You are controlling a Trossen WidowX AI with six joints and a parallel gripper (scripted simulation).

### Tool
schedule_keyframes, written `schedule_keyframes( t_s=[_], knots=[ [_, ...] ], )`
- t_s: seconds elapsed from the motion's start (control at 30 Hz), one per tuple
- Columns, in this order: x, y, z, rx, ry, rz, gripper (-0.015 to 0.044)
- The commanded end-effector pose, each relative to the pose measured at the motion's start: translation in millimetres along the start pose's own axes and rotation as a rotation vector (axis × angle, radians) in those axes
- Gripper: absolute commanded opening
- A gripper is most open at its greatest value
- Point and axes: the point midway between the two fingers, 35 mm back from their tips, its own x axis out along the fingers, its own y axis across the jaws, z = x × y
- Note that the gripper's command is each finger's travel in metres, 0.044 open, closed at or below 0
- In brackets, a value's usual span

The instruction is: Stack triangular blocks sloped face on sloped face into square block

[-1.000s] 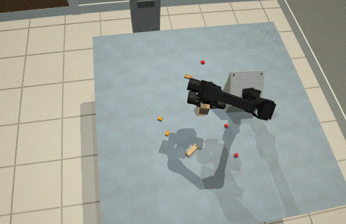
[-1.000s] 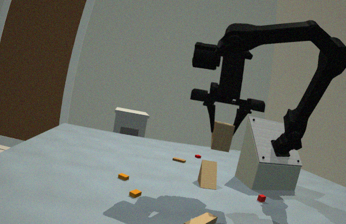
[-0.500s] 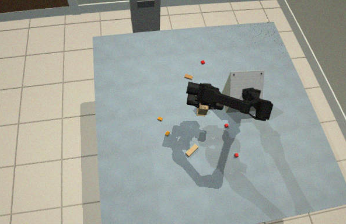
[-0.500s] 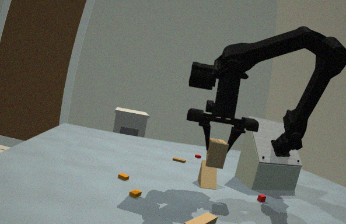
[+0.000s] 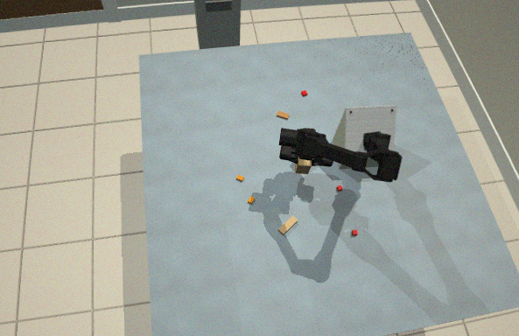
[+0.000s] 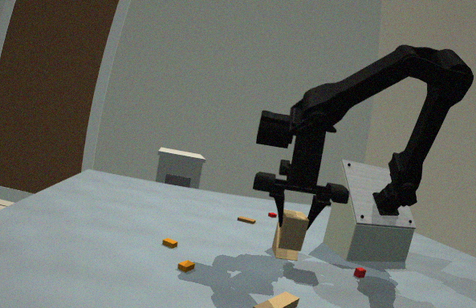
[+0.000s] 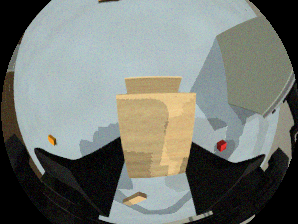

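My gripper (image 6: 294, 227) (image 7: 154, 140) is shut on one triangular block (image 5: 303, 166) (image 6: 294, 237) (image 7: 150, 137), pale wood, held upright by its sides above the table. The other triangular block (image 6: 286, 255) (image 7: 153, 85) stands on the table beneath and behind it. In the exterior view its base and left edge show past the held block; in the wrist view its upper part shows beyond the held block's far edge. The held block's lower end is above the table. The sloped faces are mostly hidden, and I cannot tell whether the blocks touch.
A long wooden piece (image 5: 288, 225) (image 6: 278, 301) (image 7: 135, 199) lies at the front, another (image 5: 283, 115) (image 6: 246, 220) at the back. Two orange pieces (image 5: 240, 178) (image 5: 251, 199) lie left. Small red cubes (image 5: 304, 93) (image 5: 339, 188) (image 5: 354, 233) are scattered around. The arm's base box (image 5: 371, 118) (image 6: 378, 242) stands close right.
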Motion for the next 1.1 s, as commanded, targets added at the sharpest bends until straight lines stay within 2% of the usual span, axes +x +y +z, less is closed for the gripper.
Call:
schedule_keyframes(
  t_s=[0.0,1.07],
  knots=[
    [4.8,-0.8,1.3,0.009,0.007,0.001,0.0000],
    [2.8,0.6,-0.4,-0.009,0.012,-0.022,0.0000]
  ],
)
